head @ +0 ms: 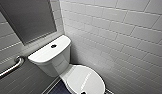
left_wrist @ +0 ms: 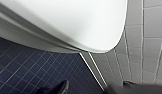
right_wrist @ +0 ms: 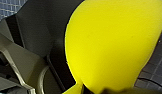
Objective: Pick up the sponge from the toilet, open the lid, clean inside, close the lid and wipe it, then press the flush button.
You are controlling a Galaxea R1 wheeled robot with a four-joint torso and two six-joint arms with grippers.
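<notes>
The white toilet point(head: 54, 62) stands in a tiled corner, its oval lid point(head: 83, 78) down over the bowl. A round flush button point(head: 53, 46) sits in the middle of the flat tank top. The bright yellow sponge point(right_wrist: 109, 45) looms large in the right wrist view, and my right gripper point(right_wrist: 107, 90) is shut on its lower end. In the left wrist view my left gripper point(left_wrist: 97, 88) stands open and holds nothing, just beyond the rounded white rim of the toilet point(left_wrist: 72, 25) and over the dark floor.
White tiled walls point(head: 122, 37) close in on the toilet from the right and behind. A metal grab bar point(head: 10, 67) runs along the left wall under a dark panel point(head: 29, 17). Dark blue floor tiles point(left_wrist: 34, 72) lie beside the bowl.
</notes>
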